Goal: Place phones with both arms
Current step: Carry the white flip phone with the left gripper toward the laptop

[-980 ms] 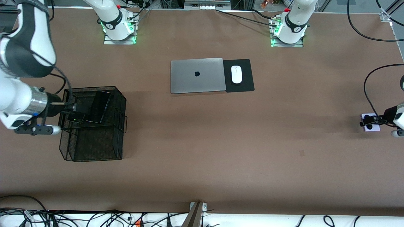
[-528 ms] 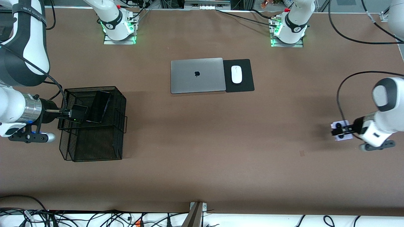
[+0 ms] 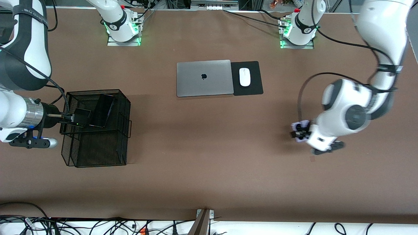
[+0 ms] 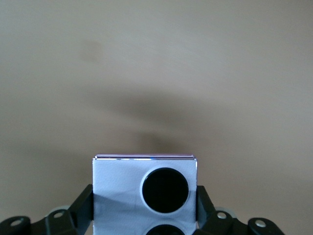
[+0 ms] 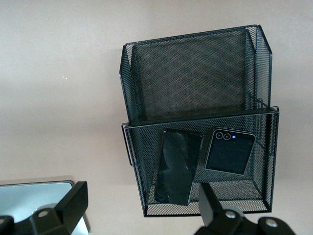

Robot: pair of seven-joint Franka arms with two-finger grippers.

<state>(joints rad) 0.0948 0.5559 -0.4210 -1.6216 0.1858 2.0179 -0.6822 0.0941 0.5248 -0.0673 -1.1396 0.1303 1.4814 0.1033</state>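
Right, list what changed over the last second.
The left gripper, shut on the lavender phone, carried it from the left arm's end of the table toward the middle. The right gripper shifted only slightly by the mesh basket, jaws open. Both black phones, laptop, mouse unchanged.

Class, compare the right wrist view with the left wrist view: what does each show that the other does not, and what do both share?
Only the right wrist view: the black wire-mesh basket holding the long slim black phone and the small squarish black phone, plus a grey laptop's corner. Only the left wrist view: the small lavender-white phone with black lenses, gripped. Both: the brown tabletop.
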